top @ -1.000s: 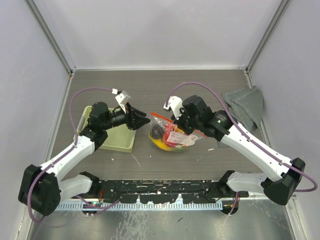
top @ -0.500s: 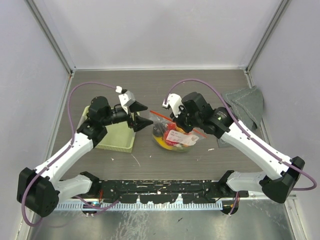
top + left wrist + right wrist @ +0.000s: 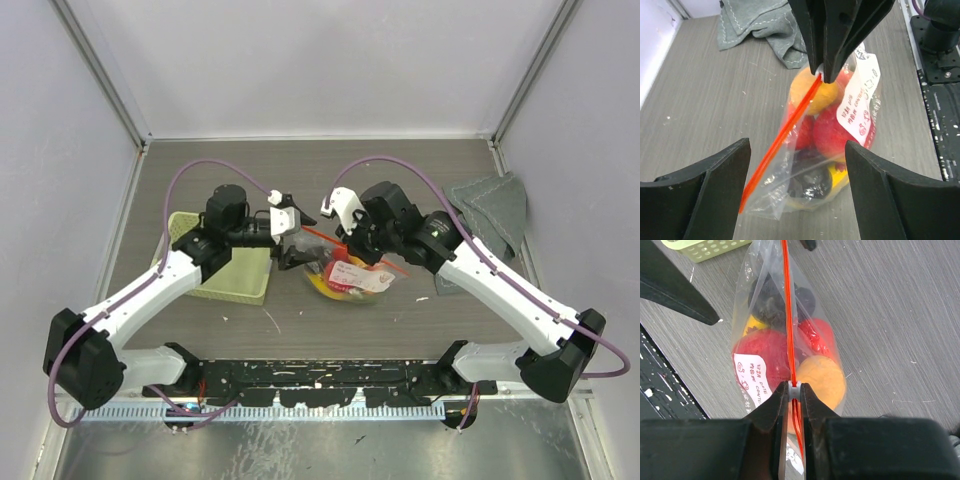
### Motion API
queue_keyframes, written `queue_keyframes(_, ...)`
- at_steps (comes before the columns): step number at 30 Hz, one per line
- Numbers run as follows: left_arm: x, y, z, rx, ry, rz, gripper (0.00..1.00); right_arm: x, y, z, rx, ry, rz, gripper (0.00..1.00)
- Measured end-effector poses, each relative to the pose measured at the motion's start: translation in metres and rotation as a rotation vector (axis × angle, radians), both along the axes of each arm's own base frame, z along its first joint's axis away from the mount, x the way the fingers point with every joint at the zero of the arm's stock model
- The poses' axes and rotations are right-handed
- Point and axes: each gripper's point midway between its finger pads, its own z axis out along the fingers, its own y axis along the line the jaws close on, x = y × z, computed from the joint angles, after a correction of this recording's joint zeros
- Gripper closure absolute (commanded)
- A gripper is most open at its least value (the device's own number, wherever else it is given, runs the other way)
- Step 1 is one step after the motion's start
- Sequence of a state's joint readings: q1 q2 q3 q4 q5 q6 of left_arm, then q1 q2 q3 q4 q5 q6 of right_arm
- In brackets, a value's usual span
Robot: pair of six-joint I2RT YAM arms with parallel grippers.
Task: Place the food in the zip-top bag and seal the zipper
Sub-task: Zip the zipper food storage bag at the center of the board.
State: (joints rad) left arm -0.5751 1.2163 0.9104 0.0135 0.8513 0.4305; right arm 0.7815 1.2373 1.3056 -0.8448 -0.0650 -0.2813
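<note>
The zip-top bag (image 3: 350,278) sits mid-table, just right of the pale green basket (image 3: 235,280) and well left of the grey cloth (image 3: 490,215). The food (image 3: 832,132) is already inside it: red, orange, yellow and dark pieces. The right gripper (image 3: 795,388) has its jaws nearly closed, pinching the white slider partway along the zipper (image 3: 788,315). From that pinch the red-orange strip runs straight leftward toward the left gripper (image 3: 797,150). That gripper's jaws stand wide apart, holding nothing, and straddle the bag's left end. The strip's free end lies between them, closer to one finger. The left arm is therefore the nearer one to take that end. Whether the strip is pressed shut along its length cannot be told.
</note>
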Motion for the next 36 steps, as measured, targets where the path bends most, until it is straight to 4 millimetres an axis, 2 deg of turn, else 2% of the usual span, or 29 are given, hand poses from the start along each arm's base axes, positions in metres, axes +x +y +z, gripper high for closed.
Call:
queue_keyframes(6, 0.010, -0.007, 0.006, 0.017, -0.079, -0.030, 0.23, -0.001, 0.003, -0.001, 0.008, 0.007, 0.012, 0.98)
queue_keyframes(12, 0.012, -0.016, -0.010, 0.045, -0.066, -0.069, 0.31, -0.002, 0.005, 0.000, 0.014, 0.010, 0.019, 0.98)
queue_keyframes(14, 0.010, -0.019, -0.017, 0.057, -0.050, -0.082, 0.39, -0.002, 0.005, 0.000, 0.016, 0.009, 0.021, 0.98)
queue_keyframes(19, 0.008, -0.023, -0.032, 0.079, -0.013, -0.106, 0.69, -0.002, 0.006, 0.000, 0.020, 0.009, 0.027, 0.98)
queue_keyframes(24, 0.008, -0.023, -0.036, 0.088, -0.012, -0.109, 0.99, -0.001, 0.007, 0.002, 0.026, 0.003, 0.027, 0.98)
queue_keyframes(29, 0.007, -0.021, -0.035, 0.098, -0.018, -0.095, 1.00, 0.000, 0.007, 0.002, 0.024, -0.001, 0.022, 0.98)
queue_keyframes(36, 0.000, -0.008, -0.033, 0.110, -0.054, -0.033, 1.00, 0.002, 0.005, -0.001, 0.026, -0.016, 0.005, 0.98)
